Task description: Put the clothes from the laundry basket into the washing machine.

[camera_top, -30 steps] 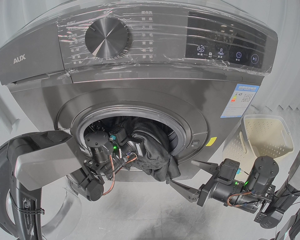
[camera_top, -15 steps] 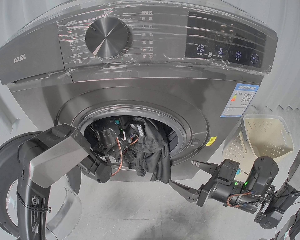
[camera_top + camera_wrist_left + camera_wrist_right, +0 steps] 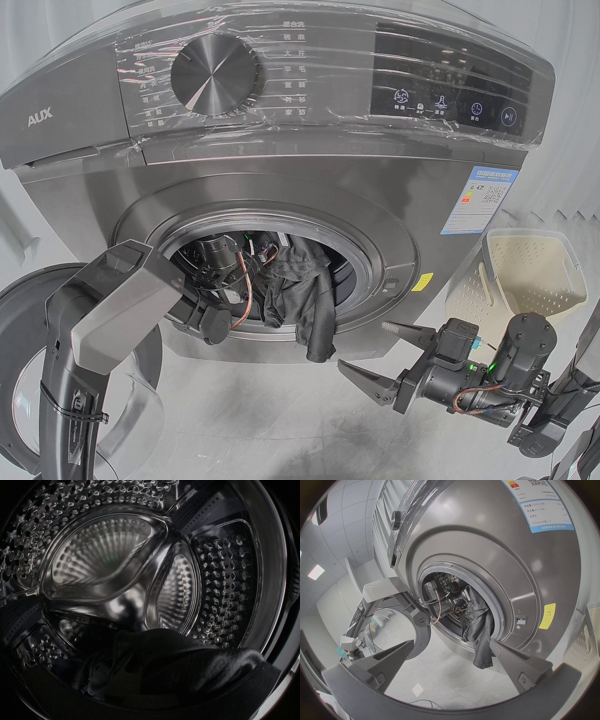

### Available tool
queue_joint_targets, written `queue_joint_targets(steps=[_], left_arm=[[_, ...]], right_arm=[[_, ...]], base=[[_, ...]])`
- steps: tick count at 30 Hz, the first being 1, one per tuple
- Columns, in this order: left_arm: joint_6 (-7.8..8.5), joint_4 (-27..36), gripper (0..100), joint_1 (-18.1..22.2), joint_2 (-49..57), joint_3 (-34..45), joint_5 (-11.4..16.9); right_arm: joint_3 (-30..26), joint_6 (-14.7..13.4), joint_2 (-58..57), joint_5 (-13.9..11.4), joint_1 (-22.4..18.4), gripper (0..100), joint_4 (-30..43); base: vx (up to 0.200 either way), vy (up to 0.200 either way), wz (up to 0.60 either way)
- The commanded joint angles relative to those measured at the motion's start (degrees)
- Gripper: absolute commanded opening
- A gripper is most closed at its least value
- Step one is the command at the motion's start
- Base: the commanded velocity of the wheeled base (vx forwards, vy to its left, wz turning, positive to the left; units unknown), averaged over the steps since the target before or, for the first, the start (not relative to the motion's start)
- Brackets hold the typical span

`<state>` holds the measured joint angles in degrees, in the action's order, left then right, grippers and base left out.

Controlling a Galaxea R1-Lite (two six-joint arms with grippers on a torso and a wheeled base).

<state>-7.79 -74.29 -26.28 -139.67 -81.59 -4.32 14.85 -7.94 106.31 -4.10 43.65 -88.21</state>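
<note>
— Pale grey floor (image 3: 281,425) runs under a grey front-loading washing machine (image 3: 300,181) that takes up most of your head view. Its round door (image 3: 19,375) hangs swung wide on your left.

— Where are the clothes?

— One dark garment (image 3: 300,290) lies half in and half out. It is bunched in the mouth of the drum (image 3: 103,558), with a tail draped over the lower rim and hanging down the front panel. From your left wrist view, its dark folds lie along the near edge of the shiny, dimpled drum.

— And my arms?

— Your left arm (image 3: 119,300) reaches through the opening, its wrist just left of the garment. Whether the left gripper clamps the cloth or not, I cannot tell. Your right gripper (image 3: 362,345) hovers above the floor in front of the machine, below and to the right of the opening. Its two fingers are spread wide with nothing between them. The garment's hanging tail ends near the closer finger, with a gap between them.

— The basket?

— A cream laundry basket (image 3: 531,275) with perforated walls stands on the floor just beside the machine's right side, behind your right arm.
</note>
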Motion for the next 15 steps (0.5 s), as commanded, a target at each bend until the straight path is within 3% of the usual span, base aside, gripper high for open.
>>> queue_joint_targets(steps=[1, 6, 9, 15], left_arm=[[-0.03, 0.37, 100, 0.36, -0.43, -0.59, -0.25], [-0.47, 1.43, 100, 0.27, 0.45, 1.00, -0.96], [-0.56, 5.12, 100, -0.35, 3.09, 5.83, -1.84], [-0.65, 8.90, 100, -3.69, 6.60, 14.53, 0.45]], right_arm=[[0.09, 0.03, 0.12, -0.03, 0.03, 100, -0.03], [0.09, 0.03, 0.12, -0.03, 0.03, 100, -0.03], [0.09, 0.03, 0.12, -0.03, 0.03, 100, -0.03], [0.09, 0.03, 0.03, -0.03, 0.12, 100, -0.03]], base=[[0.000, 0.000, 0.00], [0.000, 0.000, 0.00], [0.000, 0.000, 0.00], [0.000, 0.000, 0.00]])
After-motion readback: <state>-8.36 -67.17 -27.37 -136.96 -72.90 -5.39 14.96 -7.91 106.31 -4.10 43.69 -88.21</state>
